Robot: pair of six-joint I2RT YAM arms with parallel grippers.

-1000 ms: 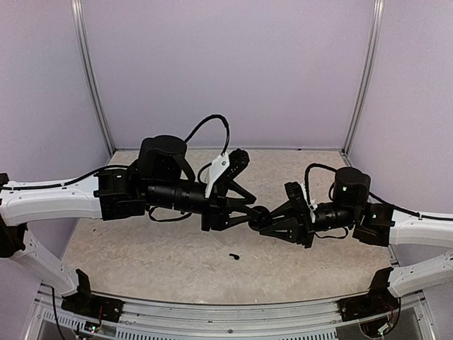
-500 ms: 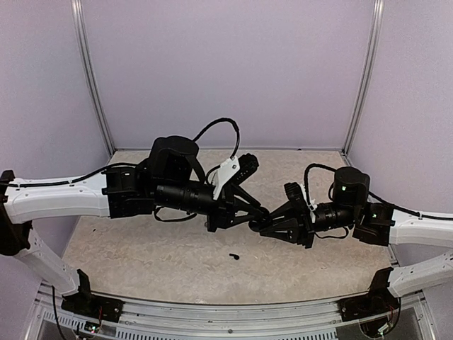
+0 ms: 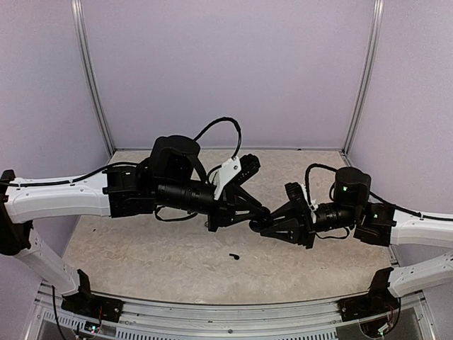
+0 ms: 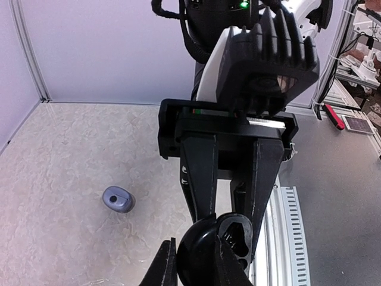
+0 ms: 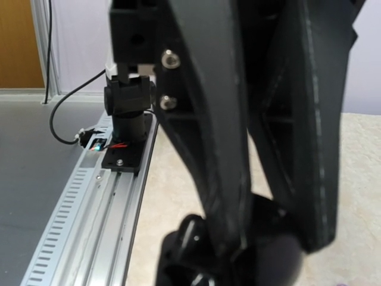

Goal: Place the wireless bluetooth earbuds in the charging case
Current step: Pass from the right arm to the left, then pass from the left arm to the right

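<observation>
Above the surface (image 3: 141,255), the right gripper (image 3: 263,225) clamps the black charging case (image 4: 235,238); the left gripper (image 4: 193,271) flanks its lid, grip unclear. A black earbud (image 3: 234,256) and a silvery-grey object (image 4: 118,199) lie below.

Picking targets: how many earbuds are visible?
1. One black earbud on the table, toward its near edge. Others may be hidden, perhaps inside the charging case.

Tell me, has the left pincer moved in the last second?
Yes. The left pincer has shifted slightly right, toward the right pincer holding the charging case, judged against the black earbud, which stayed put.
</observation>
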